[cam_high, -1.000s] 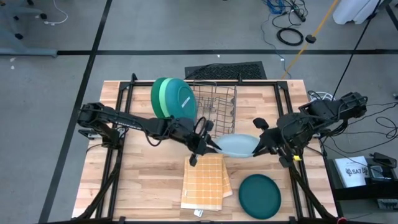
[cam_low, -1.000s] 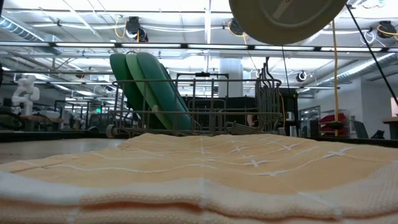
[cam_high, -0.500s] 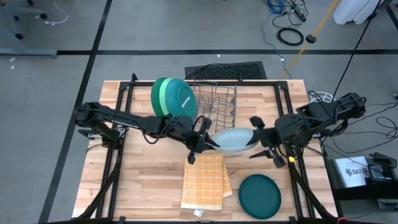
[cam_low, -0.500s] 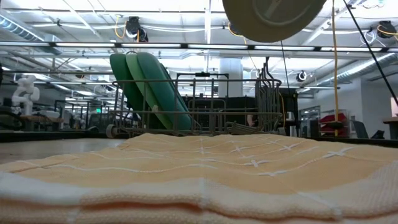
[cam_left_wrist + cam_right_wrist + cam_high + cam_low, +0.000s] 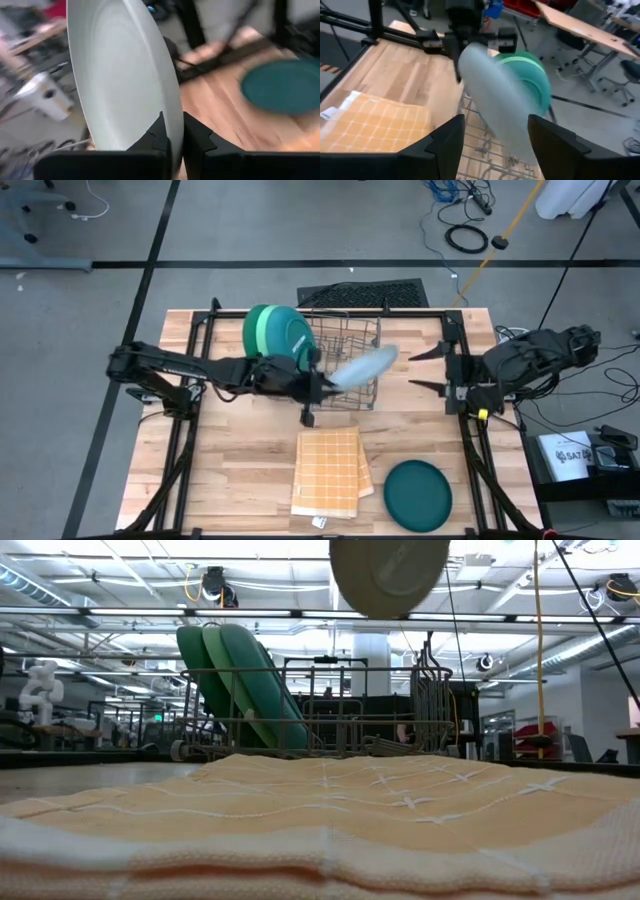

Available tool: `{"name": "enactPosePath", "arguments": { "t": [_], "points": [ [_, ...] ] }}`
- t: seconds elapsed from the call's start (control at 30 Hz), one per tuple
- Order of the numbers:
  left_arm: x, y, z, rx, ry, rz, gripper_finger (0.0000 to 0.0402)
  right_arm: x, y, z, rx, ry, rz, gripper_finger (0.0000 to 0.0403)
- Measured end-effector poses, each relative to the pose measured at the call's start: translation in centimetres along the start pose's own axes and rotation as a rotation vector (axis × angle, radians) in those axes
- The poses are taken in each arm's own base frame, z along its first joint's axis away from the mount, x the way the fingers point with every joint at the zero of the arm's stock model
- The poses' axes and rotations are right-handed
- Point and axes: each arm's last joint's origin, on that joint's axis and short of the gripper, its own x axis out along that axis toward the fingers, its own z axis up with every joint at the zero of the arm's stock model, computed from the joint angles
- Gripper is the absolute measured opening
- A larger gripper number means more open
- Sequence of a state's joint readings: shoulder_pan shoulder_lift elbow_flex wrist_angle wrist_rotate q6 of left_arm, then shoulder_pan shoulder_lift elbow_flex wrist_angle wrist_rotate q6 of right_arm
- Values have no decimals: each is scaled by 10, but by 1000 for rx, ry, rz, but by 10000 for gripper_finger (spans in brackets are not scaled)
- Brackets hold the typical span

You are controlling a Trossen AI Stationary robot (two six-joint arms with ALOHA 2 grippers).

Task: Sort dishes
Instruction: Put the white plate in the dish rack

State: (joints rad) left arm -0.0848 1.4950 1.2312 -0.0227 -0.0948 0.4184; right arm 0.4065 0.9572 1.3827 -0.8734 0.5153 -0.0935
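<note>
My left gripper [image 5: 320, 386] is shut on a pale blue-grey plate [image 5: 362, 366], which hangs tilted over the near part of the grey wire rack [image 5: 345, 345]; the low view shows this plate [image 5: 390, 575] high up. Three green plates [image 5: 275, 335] stand on edge, leaning in the rack's left end [image 5: 240, 680]. A dark teal plate [image 5: 418, 492] lies flat near the table's front right. My right gripper [image 5: 428, 370] stands open to the right of the rack, apart from the held plate [image 5: 495, 100]. My left gripper pinches the pale plate's rim [image 5: 171, 131] between its two fingers [image 5: 196, 139], at the plate's left edge. The fingers come about level from the table's left. The plate is lifted clear and tilted steeply onto its edge, reaching away from the fingers over the rack.
A folded orange-yellow checked cloth [image 5: 330, 470] lies at the table's front middle, filling the low view's foreground [image 5: 320, 820]. Black frame rails [image 5: 190, 410] run along both table sides. Bare wood lies left of the cloth [image 5: 240, 470].
My right gripper has let go of the pale plate, opened partway and drawn back toward the table's far side. My left gripper has carried the plate toward the far edge, over the rack, and the plate has tipped from nearly flat to steeply on edge.
</note>
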Motion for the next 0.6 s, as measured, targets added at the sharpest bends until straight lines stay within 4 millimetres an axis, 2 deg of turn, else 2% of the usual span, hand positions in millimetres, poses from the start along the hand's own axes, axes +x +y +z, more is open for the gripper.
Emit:
{"name": "enactPosePath", "arguments": {
  "t": [0.17,0.33,0.5,0.6],
  "points": [
    [-13,19,11,-225,-82,137,27,-8,-4,-5,-3,16,-10,208],
    [-23,47,7,-541,-121,268,26,-8,-4,-9,10,55,-7,208],
    [-11,60,-11,-785,-93,302,26,-4,-2,-13,7,85,-6,208],
    [-2,61,-21,-856,-58,298,26,1,2,-18,-6,108,-4,208]
  ]
}}
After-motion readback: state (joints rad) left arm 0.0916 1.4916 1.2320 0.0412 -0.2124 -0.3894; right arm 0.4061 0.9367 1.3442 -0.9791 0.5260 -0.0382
